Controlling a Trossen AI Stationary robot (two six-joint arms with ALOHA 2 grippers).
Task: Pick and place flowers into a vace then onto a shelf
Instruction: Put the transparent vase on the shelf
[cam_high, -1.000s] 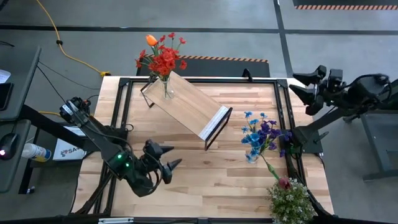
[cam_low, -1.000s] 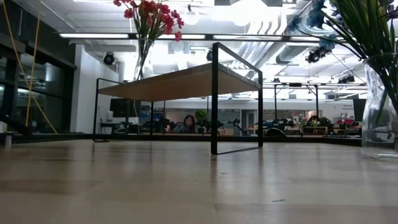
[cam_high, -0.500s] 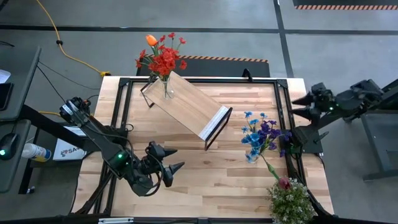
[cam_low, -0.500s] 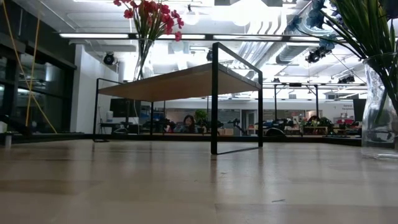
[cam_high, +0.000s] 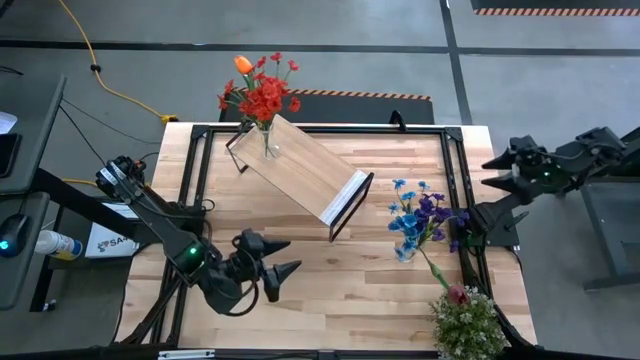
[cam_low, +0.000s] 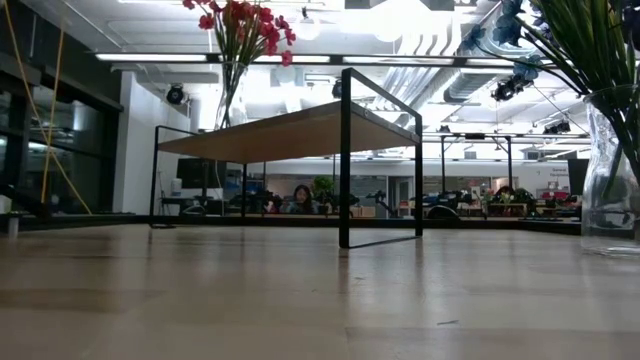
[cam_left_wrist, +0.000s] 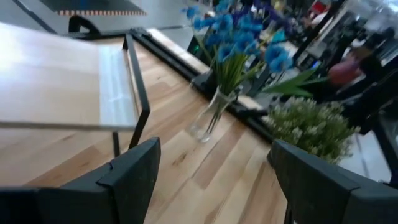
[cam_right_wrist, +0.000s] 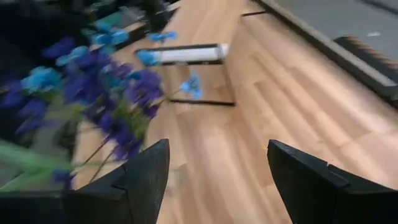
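1. From above you get the whole table (cam_high: 330, 290): the shelf (cam_high: 300, 168) sits slanted across its far middle, with a clear vase of red flowers (cam_high: 262, 98) and one orange tulip (cam_high: 243, 64) standing at the shelf's far-left end.
2. From table height you lose both arms. You see only the shelf's underside (cam_low: 290, 130) on its thin black legs, the red blooms (cam_low: 240, 25) rising above it, and part of a second glass vase (cam_low: 612, 170) at the right edge of the table.
3. That second vase holds blue and purple flowers (cam_high: 422, 218) and stands near the table's right edge, clear of the shelf. The left wrist camera shows it best, with its glass vase (cam_left_wrist: 211, 115) upright on the wood and the blue blooms (cam_left_wrist: 239, 31) above.
4. A dark pink flower leans out of that vase toward the front-right corner, its bloom just beside a bushy green plant (cam_high: 468, 325).
5. Your left gripper (cam_high: 282, 257) hovers over the front-left part of the table, arm stretched out high and pointing toward the right edge. Its fingers are spread wide with nothing between them.
6. Your right gripper (cam_high: 492, 171) hangs outside the table's right edge, pointing inward toward the blue flowers. Its fingers (cam_right_wrist: 149, 177) also stand apart and empty.
7. The right wrist camera sees the purple and blue blooms (cam_right_wrist: 106, 81) up close but blurred, with the shelf's end (cam_right_wrist: 193, 56) beyond them.
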